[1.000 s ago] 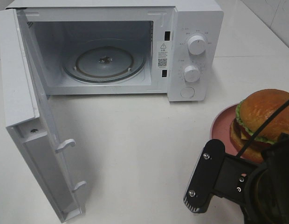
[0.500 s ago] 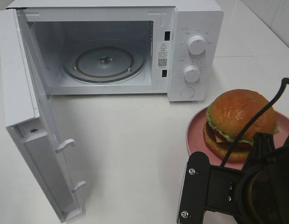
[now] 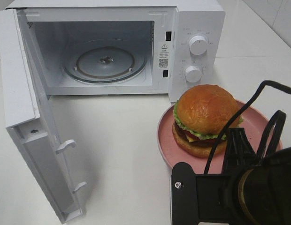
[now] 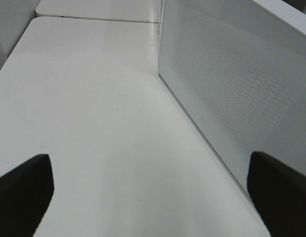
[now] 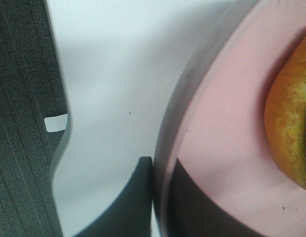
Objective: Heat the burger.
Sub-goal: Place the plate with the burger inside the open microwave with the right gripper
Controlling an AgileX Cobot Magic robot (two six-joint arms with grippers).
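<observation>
Obs.: microwave (image 3: 197, 28) stands at the back of the worktop (image 3: 122, 140). Its door (image 3: 23, 93) is swung fully open on the left and the glass turntable (image 3: 105, 63) inside is bare.

Burger (image 3: 202, 115) sits upright on the pink plate (image 3: 165, 140), in front of the control-knob panel, to the right of the cavity opening and outside it.

Right pincer (image 5: 160, 197): closed down on the near rim of the plate, one finger above the rim and one below. It does not touch the burger. The plate is lifted off the worktop.

Left pincer (image 4: 153, 197): spread wide with nothing in it, high over the worktop just beside the outer face of the door.

Judgement: carry-in step, heating not begun.

Risks from here:
- The plate is held by one edge only. The burger's weight beyond the grip could tip the far rim down or slip the rim out of the pinch.
- The burger is tall and stacked. A tilt or a jerky move could slide the top bun or topple the whole thing.
- The plate must go left and in. Its far rim could catch the cavity sill or the frame beside the panel if it is too low or off-line.
- The right arm's black cable (image 3: 239, 110) loops close to the bun and could brush it.
- The left pincer is near the door, and a nudge could swing the door into the path.
</observation>
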